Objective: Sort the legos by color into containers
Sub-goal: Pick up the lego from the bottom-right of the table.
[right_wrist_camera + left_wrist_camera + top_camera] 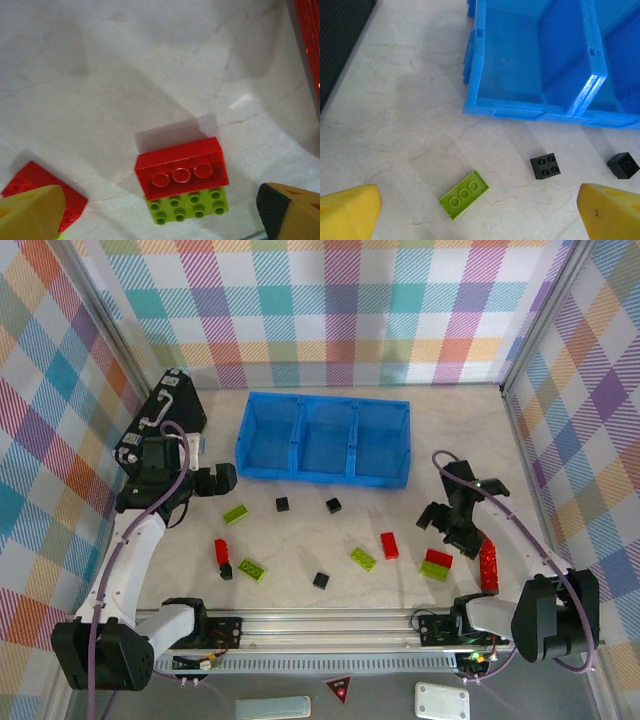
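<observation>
1. My right gripper (160, 215) has its fingers spread wide and holds nothing. It hangs over a red brick (181, 167) that lies on its side beside a lime-green brick (187, 207), close to the worktop's right edge.
2. My left gripper (480, 212) is spread just as wide and is empty. It hangs above a loose green brick (464, 194) and 2 black cubes (545, 165), near the tray's left end.
3. The blue tray (320, 478) lies toward the far edge. Its 3 compartments look empty, and every brick I can see is out on the worktop.
4. I judge the step in hand to be a right-arm pick of that red brick. I would come straight down, centre the fingers on the red brick's sides and close gently.
5. The 2 colours lie close together, so I would plan to grip only the red one.
6. A second red brick (35, 185) lies just beside my left-hand finger (30, 212), so I would keep clear of it.
</observation>
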`<act>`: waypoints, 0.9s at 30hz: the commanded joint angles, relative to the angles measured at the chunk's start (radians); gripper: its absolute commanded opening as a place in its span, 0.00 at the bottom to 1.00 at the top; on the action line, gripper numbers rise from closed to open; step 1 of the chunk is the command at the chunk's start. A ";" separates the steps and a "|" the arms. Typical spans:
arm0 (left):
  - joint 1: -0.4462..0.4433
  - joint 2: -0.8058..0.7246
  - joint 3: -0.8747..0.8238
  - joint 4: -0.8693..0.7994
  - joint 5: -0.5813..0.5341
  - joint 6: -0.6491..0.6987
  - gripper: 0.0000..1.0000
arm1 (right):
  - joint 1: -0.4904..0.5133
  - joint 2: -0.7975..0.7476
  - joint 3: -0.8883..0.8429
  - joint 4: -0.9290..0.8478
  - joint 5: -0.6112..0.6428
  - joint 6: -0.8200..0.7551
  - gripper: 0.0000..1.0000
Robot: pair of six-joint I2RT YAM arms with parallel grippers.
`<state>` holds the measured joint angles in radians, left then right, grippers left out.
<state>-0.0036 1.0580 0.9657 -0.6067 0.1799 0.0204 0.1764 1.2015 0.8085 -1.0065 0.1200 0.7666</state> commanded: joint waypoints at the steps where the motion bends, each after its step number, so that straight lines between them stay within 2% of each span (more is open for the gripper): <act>1: 0.017 -0.006 -0.007 -0.002 0.025 0.015 1.00 | 0.005 -0.024 -0.066 0.001 -0.009 0.085 0.99; 8: 0.023 0.004 -0.013 0.006 0.036 0.015 1.00 | 0.005 -0.014 -0.138 0.096 -0.064 0.076 0.99; 14: 0.023 0.019 -0.008 -0.007 0.038 0.018 1.00 | 0.006 0.014 -0.156 0.147 -0.107 0.001 0.99; 27: 0.025 0.055 -0.004 -0.008 0.068 0.016 1.00 | 0.049 0.035 -0.158 0.149 -0.098 -0.073 0.94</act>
<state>0.0055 1.1019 0.9653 -0.6075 0.2173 0.0208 0.2031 1.2278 0.6540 -0.8528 0.0254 0.7162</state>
